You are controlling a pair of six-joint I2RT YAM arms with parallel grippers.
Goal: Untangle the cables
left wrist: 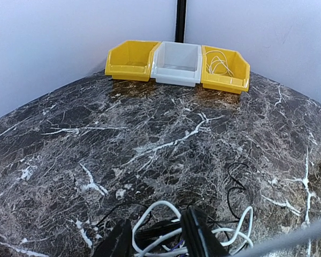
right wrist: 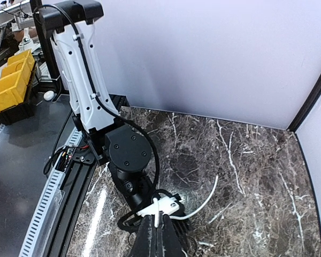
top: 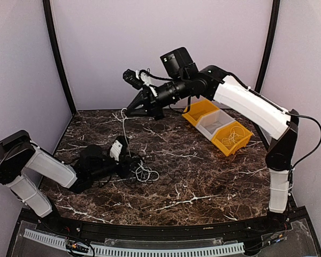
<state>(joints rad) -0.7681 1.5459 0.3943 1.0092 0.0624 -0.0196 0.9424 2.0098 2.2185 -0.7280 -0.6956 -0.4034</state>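
Two arms work a marble table (top: 203,182). The right gripper (right wrist: 158,235), raised at the back, is clamped tight on a white cord (top: 124,127) that rises from the tangle. The left gripper (left wrist: 160,240) lies low astride the cables (top: 142,171), left of centre; its jaws stand apart, and whether they pinch anything cannot be told. Light, limp and springy, the cords would likely slide through a loose grip, so a free loop beside the knot seems the best hold.

This is probably a robot lab: a left arm (top: 43,166) and right arm (top: 251,104) bolted to a dark stone table (top: 203,176), inside a booth with plain pale walls (top: 150,43) and black posts (top: 59,59).
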